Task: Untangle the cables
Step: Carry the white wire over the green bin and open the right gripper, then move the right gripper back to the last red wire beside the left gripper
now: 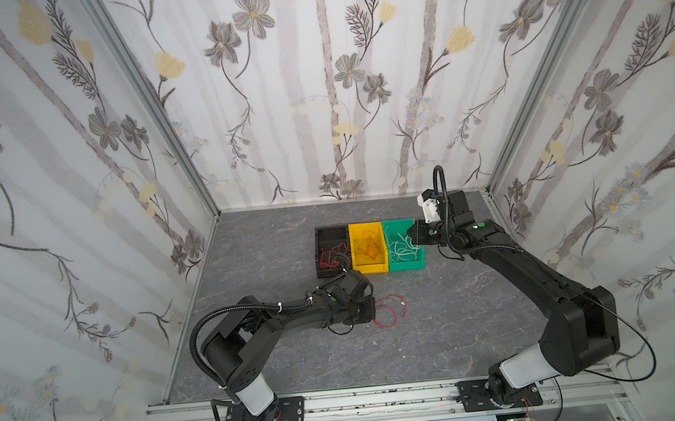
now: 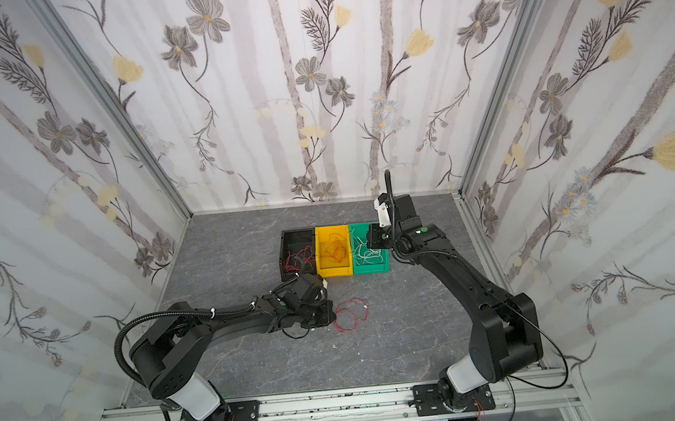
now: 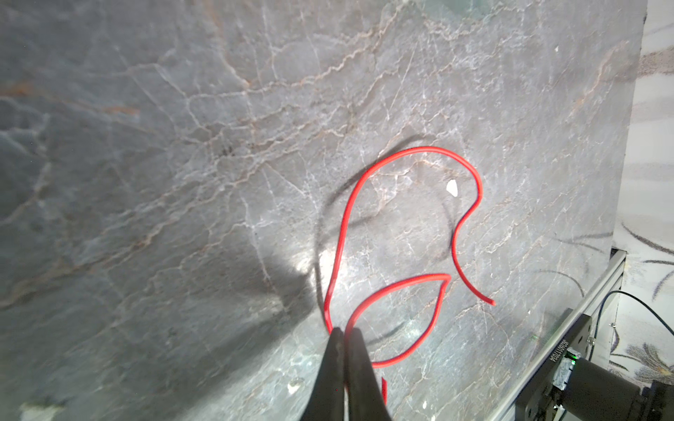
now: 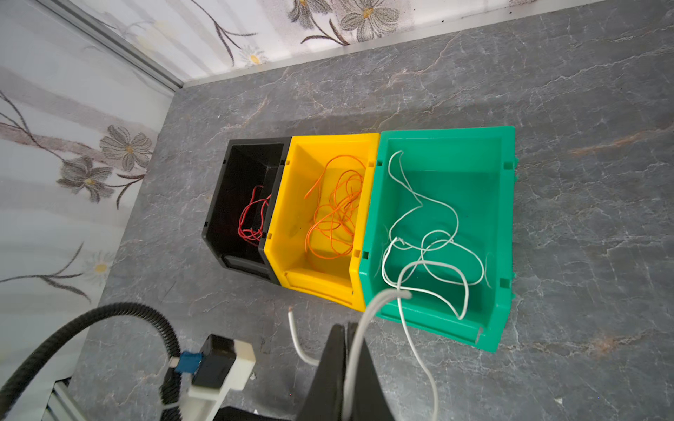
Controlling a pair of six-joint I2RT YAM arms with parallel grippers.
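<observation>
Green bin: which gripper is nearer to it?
Right. The right gripper hovers at the green bin, holding a white cable; the left gripper is farther off, holding a red cable.

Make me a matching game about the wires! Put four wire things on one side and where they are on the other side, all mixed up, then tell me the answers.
Things
1. orange cables
2. white cables
3. red cable bunch
4. loose red cable

Places
A. on the bare table, pinched by the left gripper
B. in the green bin
C. in the black bin
D. in the yellow bin

Pairs: 1-D, 2-B, 3-C, 4-A
</observation>
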